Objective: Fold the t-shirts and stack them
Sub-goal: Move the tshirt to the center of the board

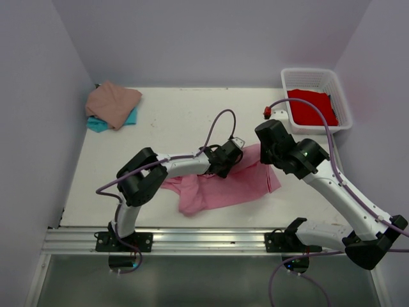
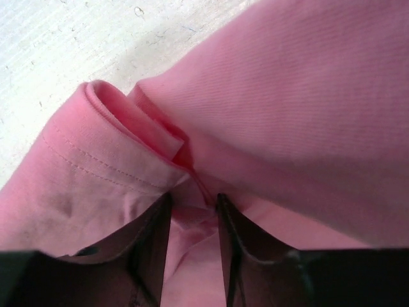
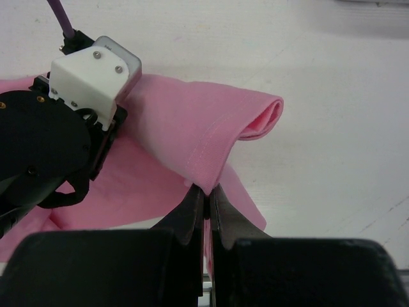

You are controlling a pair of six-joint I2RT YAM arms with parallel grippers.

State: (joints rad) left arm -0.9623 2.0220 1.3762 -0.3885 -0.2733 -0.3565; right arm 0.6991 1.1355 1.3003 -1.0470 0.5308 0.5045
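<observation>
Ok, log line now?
left gripper: closing on pink t-shirt | right gripper: shut on pink t-shirt | tan t-shirt over teal t-shirt | red t-shirt in basket

We look down from above and behind the arm bases [image 1: 124,242], taking in the whole table [image 1: 179,115]. Our left wrist view presses very close onto the bright pink t-shirt [image 2: 307,96], facing downward. Our right wrist view sits low and near, looking across that shirt at the left arm's wrist [image 3: 89,77]. All three share the shirt.
</observation>
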